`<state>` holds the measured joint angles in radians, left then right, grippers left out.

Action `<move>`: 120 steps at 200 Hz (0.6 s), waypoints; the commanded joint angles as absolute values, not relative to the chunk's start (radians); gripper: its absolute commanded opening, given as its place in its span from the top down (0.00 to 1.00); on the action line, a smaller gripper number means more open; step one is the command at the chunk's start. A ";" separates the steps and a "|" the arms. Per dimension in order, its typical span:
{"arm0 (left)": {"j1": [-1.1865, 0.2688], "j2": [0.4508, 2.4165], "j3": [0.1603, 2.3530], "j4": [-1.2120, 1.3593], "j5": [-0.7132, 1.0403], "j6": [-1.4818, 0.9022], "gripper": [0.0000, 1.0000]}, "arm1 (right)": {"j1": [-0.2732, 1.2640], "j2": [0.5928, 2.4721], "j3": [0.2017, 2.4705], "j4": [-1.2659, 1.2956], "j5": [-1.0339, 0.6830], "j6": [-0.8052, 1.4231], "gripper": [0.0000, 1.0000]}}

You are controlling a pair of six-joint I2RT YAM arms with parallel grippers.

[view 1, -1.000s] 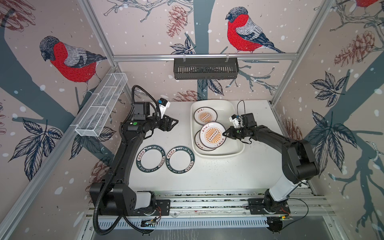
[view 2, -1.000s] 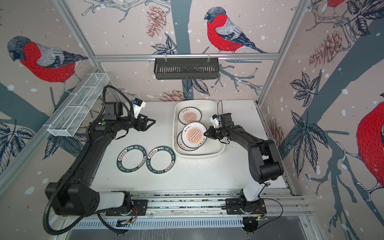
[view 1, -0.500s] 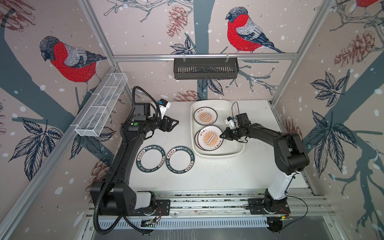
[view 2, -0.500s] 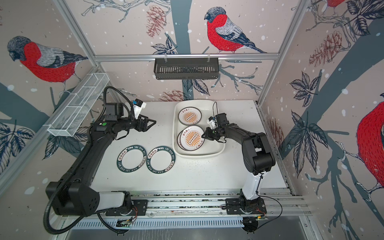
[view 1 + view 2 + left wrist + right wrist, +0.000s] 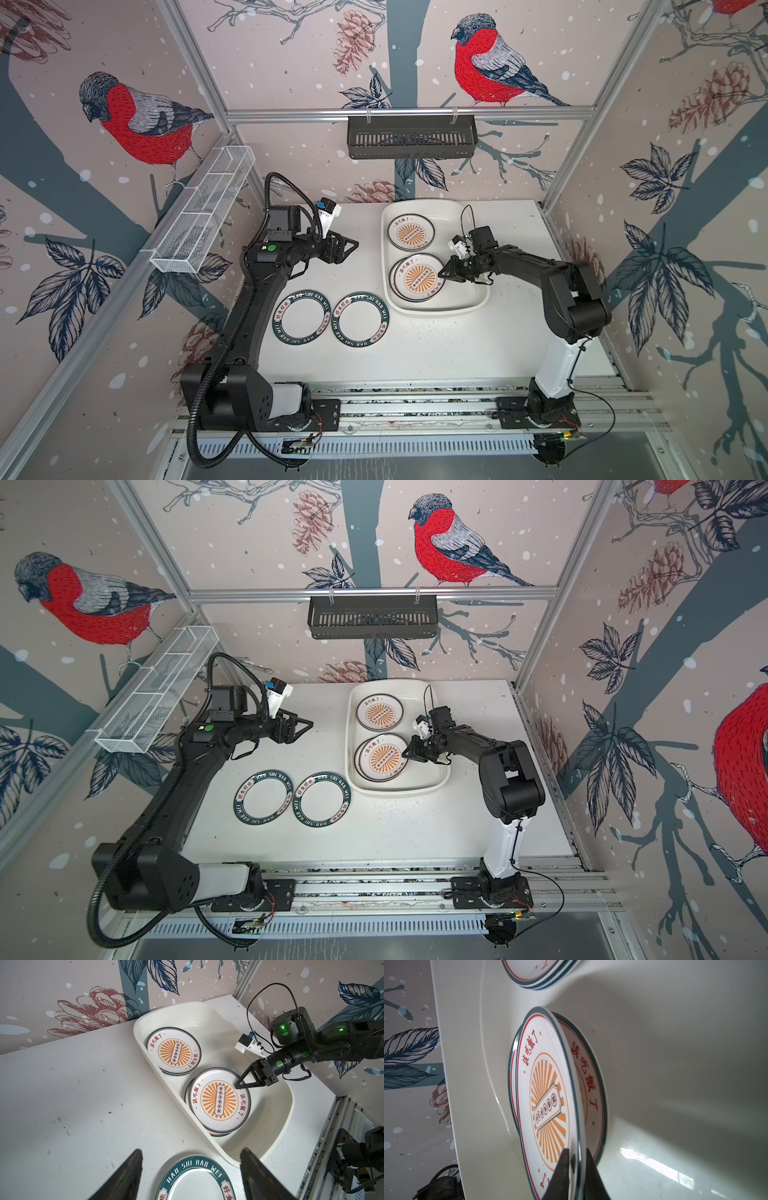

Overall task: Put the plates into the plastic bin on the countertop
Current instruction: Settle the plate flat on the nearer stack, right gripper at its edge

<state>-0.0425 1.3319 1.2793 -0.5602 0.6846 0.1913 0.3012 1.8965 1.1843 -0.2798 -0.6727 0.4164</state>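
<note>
In both top views the right gripper (image 5: 441,273) reaches into the plastic bin (image 5: 432,309), its tips at the right edge of the top sunburst plate (image 5: 417,279). A second sunburst stack (image 5: 410,232) lies just beyond the gripper, in the same bin. The left gripper (image 5: 305,725) hovers with its jaws spread and nothing between them. Two green-rimmed plates (image 5: 302,318) lie side by side on the countertop (image 5: 457,345), below and nearer than it.

From the left wrist, the left gripper's fingers (image 5: 128,1174) stand wide apart above one green-rimmed plate. The bin is ahead of them.

From the right wrist, the right gripper's fingers (image 5: 560,1176) straddle the top sunburst plate's rim, closed on it. That plate tilts off the lower plate (image 5: 589,1080).
</note>
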 commanded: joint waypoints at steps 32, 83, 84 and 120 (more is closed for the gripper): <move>-0.042 1.340 1.277 -0.540 0.713 0.196 0.25 | 0.305 1.916 1.200 -0.303 -0.666 0.403 0.83; -0.042 1.347 1.279 -0.538 0.718 0.193 0.24 | 0.309 1.921 1.198 -0.322 -0.641 0.391 0.81; -0.041 1.347 1.280 -0.538 0.718 0.193 0.24 | 0.310 1.922 1.199 -0.324 -0.640 0.390 0.81; -0.043 1.354 1.287 -0.546 0.713 0.197 0.23 | 0.310 1.924 1.200 -0.333 -0.630 0.385 0.80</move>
<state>-0.0425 1.3502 1.2793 -0.5602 0.6998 0.1905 0.3073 1.9213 1.1927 -0.3141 -0.6437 0.4088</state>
